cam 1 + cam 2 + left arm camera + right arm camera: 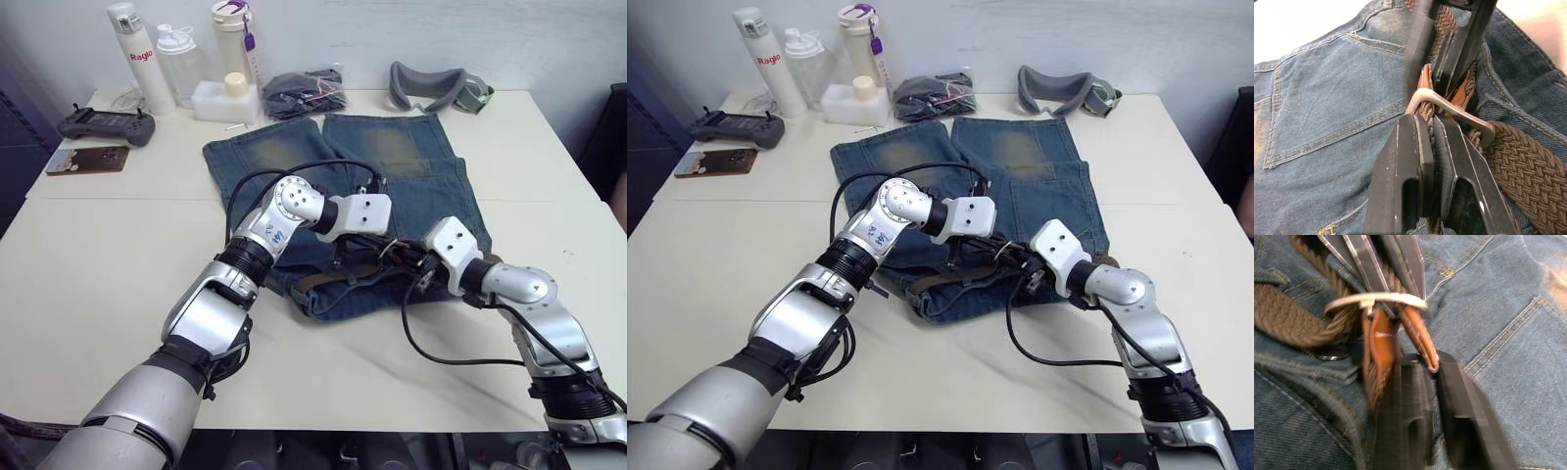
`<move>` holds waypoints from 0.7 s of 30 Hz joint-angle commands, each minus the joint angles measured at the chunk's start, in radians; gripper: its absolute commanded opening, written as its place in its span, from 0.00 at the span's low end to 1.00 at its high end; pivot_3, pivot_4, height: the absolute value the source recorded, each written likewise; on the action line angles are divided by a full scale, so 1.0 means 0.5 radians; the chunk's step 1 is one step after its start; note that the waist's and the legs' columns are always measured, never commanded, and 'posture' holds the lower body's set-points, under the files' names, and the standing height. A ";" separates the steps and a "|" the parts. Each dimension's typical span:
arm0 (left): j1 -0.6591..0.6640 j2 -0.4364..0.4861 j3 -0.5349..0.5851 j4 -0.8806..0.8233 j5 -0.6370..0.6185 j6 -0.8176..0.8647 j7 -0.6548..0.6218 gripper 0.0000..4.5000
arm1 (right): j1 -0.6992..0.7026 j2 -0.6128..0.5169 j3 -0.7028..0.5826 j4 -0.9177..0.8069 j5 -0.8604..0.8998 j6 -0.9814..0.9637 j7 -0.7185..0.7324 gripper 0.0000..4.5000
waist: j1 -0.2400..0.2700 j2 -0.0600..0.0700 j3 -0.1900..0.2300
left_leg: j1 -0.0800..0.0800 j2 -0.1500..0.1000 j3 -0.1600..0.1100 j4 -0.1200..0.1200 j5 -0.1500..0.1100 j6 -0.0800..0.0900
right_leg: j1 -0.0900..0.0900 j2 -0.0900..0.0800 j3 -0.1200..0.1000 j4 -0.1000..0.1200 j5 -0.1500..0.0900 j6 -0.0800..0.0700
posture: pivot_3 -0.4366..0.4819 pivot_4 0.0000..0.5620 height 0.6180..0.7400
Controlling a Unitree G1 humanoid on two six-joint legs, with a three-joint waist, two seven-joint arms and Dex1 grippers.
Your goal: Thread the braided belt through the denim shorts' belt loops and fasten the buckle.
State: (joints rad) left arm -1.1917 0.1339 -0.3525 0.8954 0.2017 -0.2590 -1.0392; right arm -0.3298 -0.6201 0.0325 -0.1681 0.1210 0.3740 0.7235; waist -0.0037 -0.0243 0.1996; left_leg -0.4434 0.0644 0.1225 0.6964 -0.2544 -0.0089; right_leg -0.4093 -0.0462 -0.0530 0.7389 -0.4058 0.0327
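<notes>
Belt [323,279] work is at the fastening step: in the head view you see the braided strap along the waistband of the denim shorts [294,162], mid-tabletop [98,255], both claws meeting over it. Bottles stand at 11 o'clock, a grey padded band at 1 o'clock, against a pale wall.

Left wrist view: your left claw [1432,125] is nipped narrow on the braid just behind the buckle [1459,113].

Right wrist view: your right claw [1422,363] pinches the tan leather tip. Next, I judge, you pull that tip further through the frame.
</notes>
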 commanded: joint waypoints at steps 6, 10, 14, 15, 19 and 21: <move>-0.017 0.120 0.160 -0.346 -0.209 0.479 -0.203 0.41 | 0.011 -0.076 -0.055 -0.012 -0.008 -0.058 0.027 0.00 | -0.003 0.000 0.000 | -0.001 0.000 0.000 0.000 0.000 0.000 | -0.002 0.000 0.000 0.002 0.000 0.000 | 0.48 0.27 0.51; 0.054 0.356 0.306 -0.677 -0.312 0.830 -0.200 0.78 | 0.009 -0.128 -0.080 0.041 -0.001 -0.104 0.055 0.00 | -0.019 0.000 0.000 | 0.000 0.002 0.000 0.000 0.001 -0.001 | -0.003 0.001 0.001 0.005 -0.001 -0.002 | 0.48 0.27 0.51; 0.252 0.554 0.383 -1.178 -0.545 1.341 -0.394 0.79 | -0.003 -0.169 -0.078 0.081 -0.008 -0.156 0.077 0.00 | -0.016 0.001 -0.001 | 0.000 0.002 0.000 0.000 0.001 -0.001 | -0.002 0.001 0.001 0.005 -0.002 -0.003 | 0.48 0.27 0.51; 0.324 0.608 0.377 -1.320 -0.593 1.447 -0.438 0.74 | -0.007 -0.176 -0.077 0.089 -0.007 -0.169 0.083 0.00 | -0.013 0.001 -0.001 | 0.000 0.001 -0.001 0.001 0.001 -0.001 | -0.001 0.000 0.000 0.006 -0.002 -0.003 | 0.48 0.27 0.51; 0.557 0.707 0.347 -1.755 -0.762 1.844 -0.458 0.38 | -0.023 -0.184 -0.075 0.098 0.008 -0.183 0.097 0.00 | -0.009 0.001 -0.001 | 0.001 0.002 -0.002 0.004 0.001 -0.001 | -0.001 0.000 0.001 0.008 -0.002 -0.003 | 0.48 0.27 0.51; 0.645 0.720 0.300 -1.899 -0.788 1.967 -0.413 0.17 | -0.033 -0.178 -0.070 0.096 0.011 -0.185 0.102 0.00 | -0.002 0.001 -0.001 | 0.001 0.002 -0.002 0.004 0.001 -0.001 | 0.000 0.000 0.002 0.008 -0.002 -0.003 | 0.48 0.27 0.51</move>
State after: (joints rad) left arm -0.8745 0.4869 -0.1873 0.0355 -0.1584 0.6692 -1.2590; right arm -0.3325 -0.6979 0.0258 -0.1055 0.1193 0.3033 0.7720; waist -0.0049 -0.0238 0.1994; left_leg -0.4431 0.0652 0.1213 0.6983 -0.2542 -0.0093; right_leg -0.4095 -0.0461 -0.0522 0.7428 -0.4067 0.0314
